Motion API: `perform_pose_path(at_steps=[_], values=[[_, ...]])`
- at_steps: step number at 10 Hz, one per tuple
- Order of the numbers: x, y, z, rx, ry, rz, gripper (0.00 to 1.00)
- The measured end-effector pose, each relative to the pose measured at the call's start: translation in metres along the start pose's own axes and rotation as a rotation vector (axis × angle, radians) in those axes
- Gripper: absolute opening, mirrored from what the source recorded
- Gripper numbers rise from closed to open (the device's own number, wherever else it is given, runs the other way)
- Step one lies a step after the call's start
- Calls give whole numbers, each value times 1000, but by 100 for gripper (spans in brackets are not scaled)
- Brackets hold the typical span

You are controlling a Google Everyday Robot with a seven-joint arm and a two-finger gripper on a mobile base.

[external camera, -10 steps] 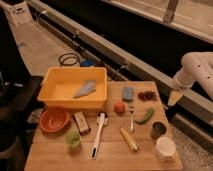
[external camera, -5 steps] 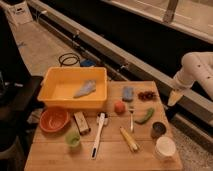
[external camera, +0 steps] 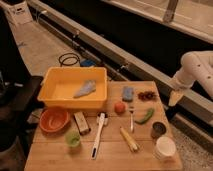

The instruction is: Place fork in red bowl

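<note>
The slim silvery fork [external camera: 131, 118] lies on the wooden table [external camera: 110, 157], right of centre, between a small red-orange ball [external camera: 119, 107] and a green curved vegetable [external camera: 145, 116]. The orange-red bowl [external camera: 54, 119] sits at the table's left edge, below the yellow tub. My gripper [external camera: 174, 97] hangs from the white arm [external camera: 195, 67] off the table's right side, above and right of the fork, well clear of it.
A yellow tub [external camera: 75, 87] holds a grey cloth [external camera: 85, 89]. Also on the table: a white-handled brush [external camera: 98, 134], a yellow corn-like stick [external camera: 129, 139], a green cup [external camera: 73, 138], a brown block [external camera: 81, 122], a blue sponge [external camera: 128, 93], dark grapes [external camera: 147, 94], a dark can [external camera: 158, 130], a white cup [external camera: 165, 148].
</note>
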Motion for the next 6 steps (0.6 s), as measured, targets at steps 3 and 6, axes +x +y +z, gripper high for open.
perform_pose_path(at_steps=[3, 6], values=[[-59, 26, 6, -23, 15, -249, 80], [-120, 73, 21, -72, -7, -588, 80]])
